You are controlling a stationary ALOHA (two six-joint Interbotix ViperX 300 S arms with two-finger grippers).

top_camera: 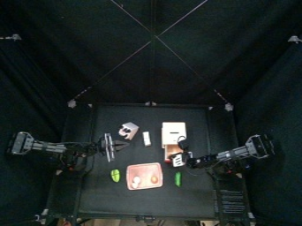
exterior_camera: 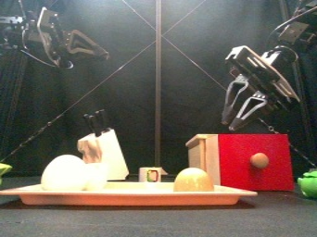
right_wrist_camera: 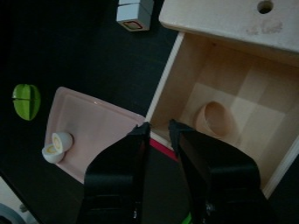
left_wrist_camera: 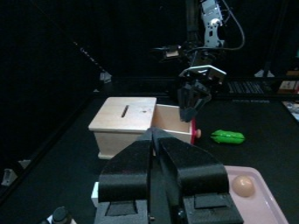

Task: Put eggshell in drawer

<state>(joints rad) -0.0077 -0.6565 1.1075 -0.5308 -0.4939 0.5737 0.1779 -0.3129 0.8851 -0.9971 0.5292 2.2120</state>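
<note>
The drawer (top_camera: 174, 131) is a pale wooden box (exterior_camera: 202, 157) with a reddish compartment (exterior_camera: 254, 159) pulled out. The right wrist view looks down into the open compartment (right_wrist_camera: 239, 83), where a tan rounded piece like an eggshell (right_wrist_camera: 212, 118) lies. My right gripper (exterior_camera: 246, 104) hangs above the compartment's front with its jaws slightly apart and empty (right_wrist_camera: 160, 140). A white egg in two halves and a tan eggshell (exterior_camera: 192, 180) sit on the pink tray (exterior_camera: 124, 193). My left gripper (left_wrist_camera: 158, 150) is held up partly open and empty at the table's left (top_camera: 109, 148).
A knife block (exterior_camera: 102, 153) stands behind the tray on the left, with a small white object (exterior_camera: 151, 174) beside it. Green items lie at both ends of the tray (top_camera: 115, 177) (top_camera: 178, 178). The drawer's knob (exterior_camera: 259, 159) faces the front.
</note>
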